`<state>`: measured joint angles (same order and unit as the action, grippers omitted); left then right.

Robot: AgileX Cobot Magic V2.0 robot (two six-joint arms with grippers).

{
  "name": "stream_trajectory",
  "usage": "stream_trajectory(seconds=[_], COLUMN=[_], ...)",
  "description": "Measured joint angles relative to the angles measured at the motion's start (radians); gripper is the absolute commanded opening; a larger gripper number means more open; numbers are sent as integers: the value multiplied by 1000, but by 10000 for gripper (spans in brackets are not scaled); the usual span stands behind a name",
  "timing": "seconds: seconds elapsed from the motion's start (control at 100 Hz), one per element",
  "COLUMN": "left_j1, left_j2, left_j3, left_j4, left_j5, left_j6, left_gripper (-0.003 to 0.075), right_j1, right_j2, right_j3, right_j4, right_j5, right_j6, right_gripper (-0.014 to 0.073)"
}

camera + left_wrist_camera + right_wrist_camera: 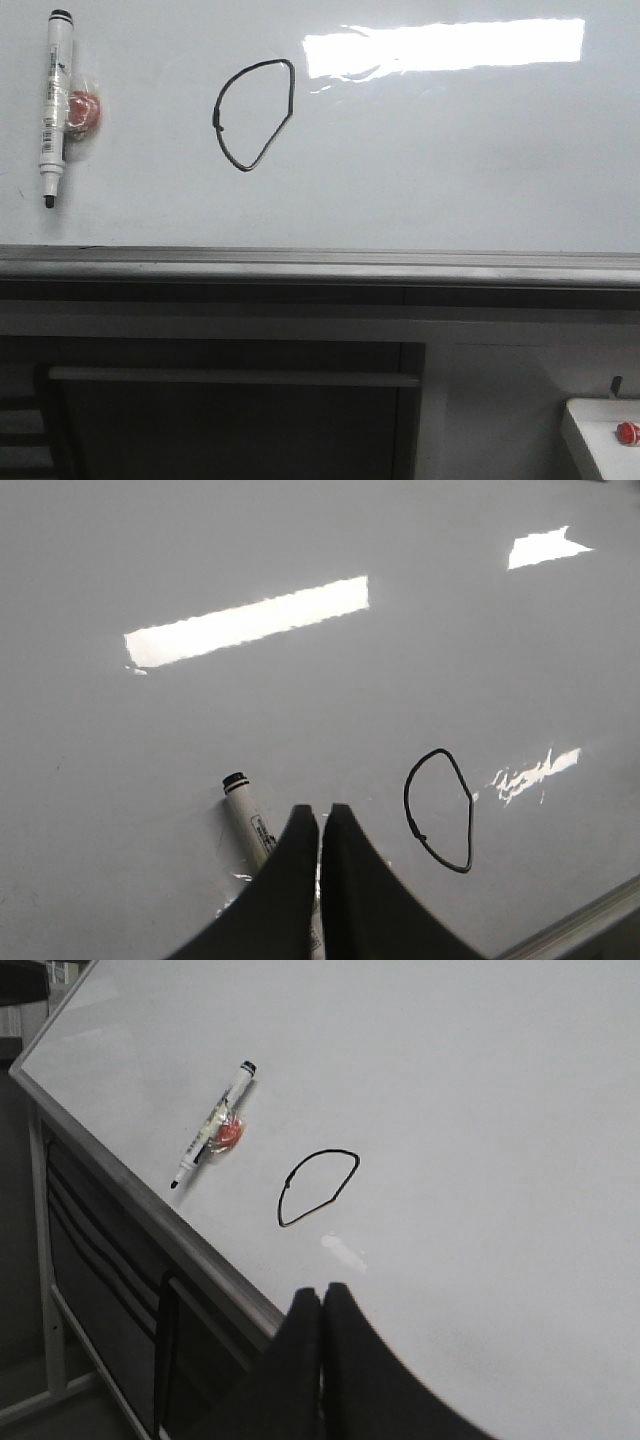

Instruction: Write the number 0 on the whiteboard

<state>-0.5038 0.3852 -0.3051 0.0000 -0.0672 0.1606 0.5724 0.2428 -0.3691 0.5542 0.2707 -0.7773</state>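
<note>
In the front view, a large glossy white whiteboard [420, 150] bears the thin black lopsided number 0 [254, 113], right of a white marker pen [53, 105] beside something small and red, perhaps a magnet. Left wrist view: the left gripper [320, 820] pressed together, empty. Right wrist view: the right gripper [321, 1302] likewise closed, holding nothing.

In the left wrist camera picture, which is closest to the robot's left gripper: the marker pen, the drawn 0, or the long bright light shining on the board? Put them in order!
From the left gripper, both fingers closed together:
1. The marker pen: right beside the fingers, partly hidden behind them.
2. The number 0: on the other side of the fingers, a bit farther off.
3. The long light reflection: much higher up the whiteboard, farthest.
</note>
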Motion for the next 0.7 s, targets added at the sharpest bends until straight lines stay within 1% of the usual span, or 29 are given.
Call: stream_trajectory(seconds=[0.29, 0.7], left_j1=[0, 0], left_j2=[0, 0], left_j3=[39, 39], left_j4=[0, 0], left_j5=[0, 0], left_j6=[0, 0], left_gripper=[-20, -20], right_j1=[0, 0], right_j2=[-10, -10], right_j3=[1, 2], right_j4=[2, 2], right_j5=[-5, -5], right_j6=[0, 0], right_gripper=[-55, -55])
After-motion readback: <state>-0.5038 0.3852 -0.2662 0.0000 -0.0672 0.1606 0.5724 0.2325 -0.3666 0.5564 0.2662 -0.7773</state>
